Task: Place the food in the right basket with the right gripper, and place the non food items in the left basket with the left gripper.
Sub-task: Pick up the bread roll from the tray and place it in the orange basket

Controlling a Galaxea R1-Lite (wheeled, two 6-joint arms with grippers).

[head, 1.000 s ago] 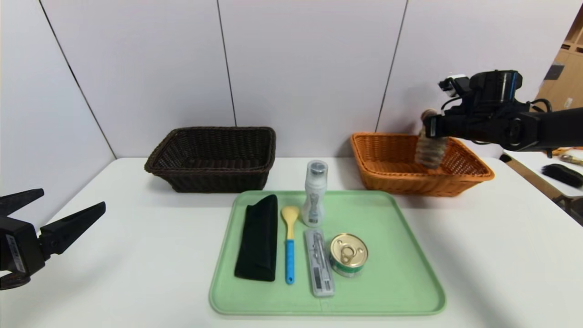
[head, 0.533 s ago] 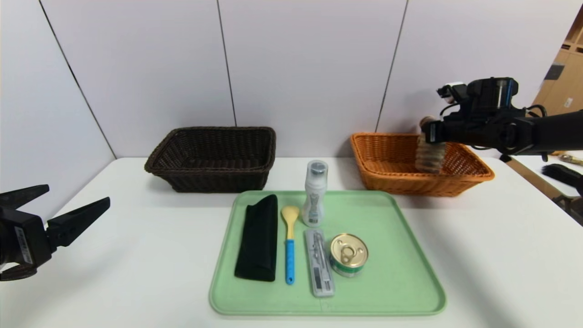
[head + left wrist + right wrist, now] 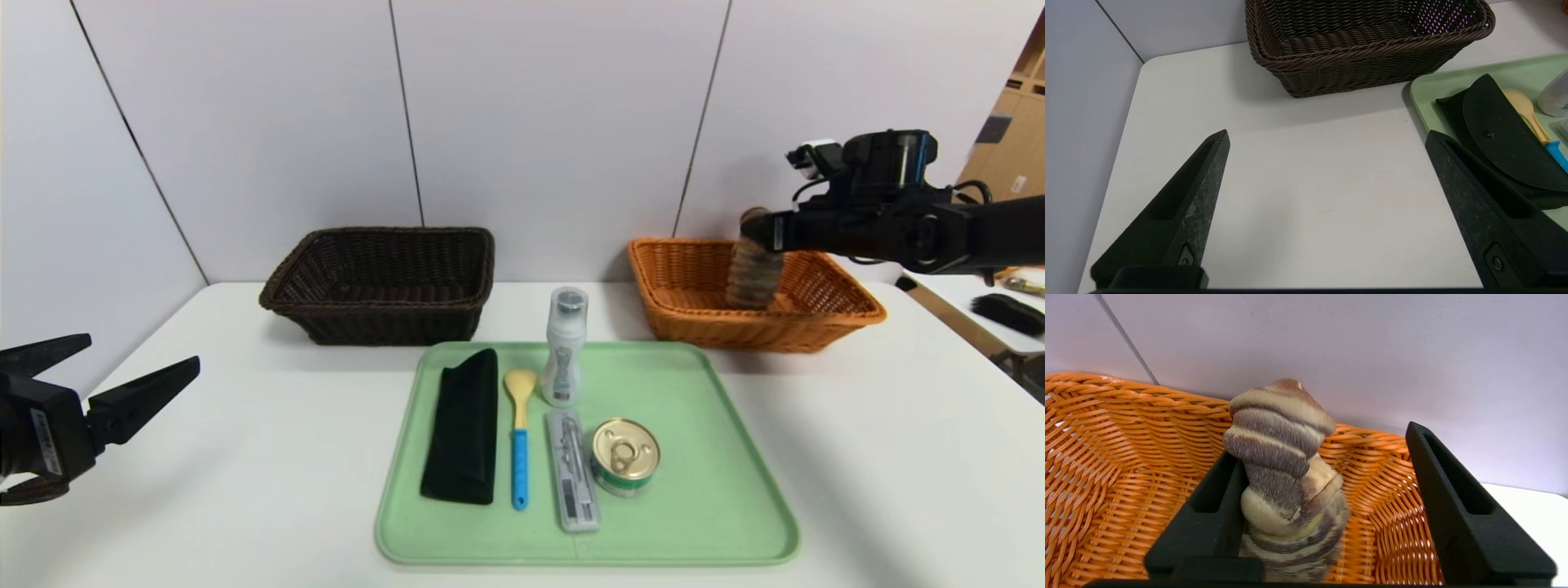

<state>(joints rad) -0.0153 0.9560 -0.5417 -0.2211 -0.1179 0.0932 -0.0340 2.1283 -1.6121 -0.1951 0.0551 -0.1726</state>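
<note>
My right gripper hovers over the orange basket at the back right. Its jaws stand wide open in the right wrist view. A brown and cream striped bread roll leans upright against one finger, with a wide gap to the other finger. The roll hangs partly inside the basket. My left gripper is open and empty, well above the table's left side.
A green tray holds a black pouch, a yellow and blue spoon, a white bottle, a clear case and a tin can. The dark basket stands at the back left.
My right arm dipped and rose again over the orange basket, and the roll shifted a little left. My left gripper edged slightly right.
</note>
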